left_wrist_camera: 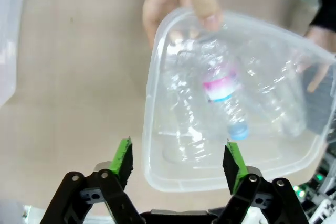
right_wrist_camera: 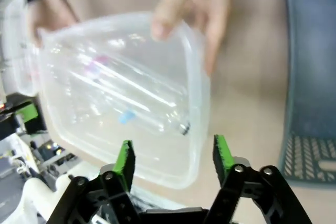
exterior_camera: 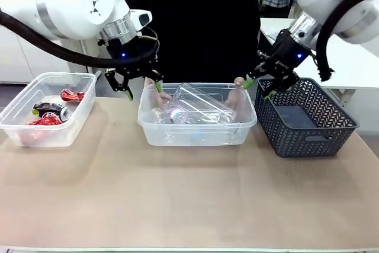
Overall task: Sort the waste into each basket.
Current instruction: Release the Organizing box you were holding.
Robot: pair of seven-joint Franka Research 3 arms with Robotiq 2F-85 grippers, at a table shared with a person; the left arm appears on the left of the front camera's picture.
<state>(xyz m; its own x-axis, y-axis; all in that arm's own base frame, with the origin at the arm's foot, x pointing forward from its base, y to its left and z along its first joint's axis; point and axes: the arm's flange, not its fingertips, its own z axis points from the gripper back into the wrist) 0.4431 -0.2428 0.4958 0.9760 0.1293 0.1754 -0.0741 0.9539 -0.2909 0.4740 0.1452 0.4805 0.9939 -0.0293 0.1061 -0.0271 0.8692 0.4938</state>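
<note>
The two white arms (exterior_camera: 71, 1) have silver wrist rings, black cables, small blue lights and black grippers (exterior_camera: 137, 84) with green pads (left_wrist_camera: 124, 157), and the person (exterior_camera: 192, 22) wears a black top with long sleeves.

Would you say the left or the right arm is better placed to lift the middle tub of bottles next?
Neither clearly: the left gripper and right gripper hang open over opposite ends of the middle tub, which the person's hands hold.
</note>
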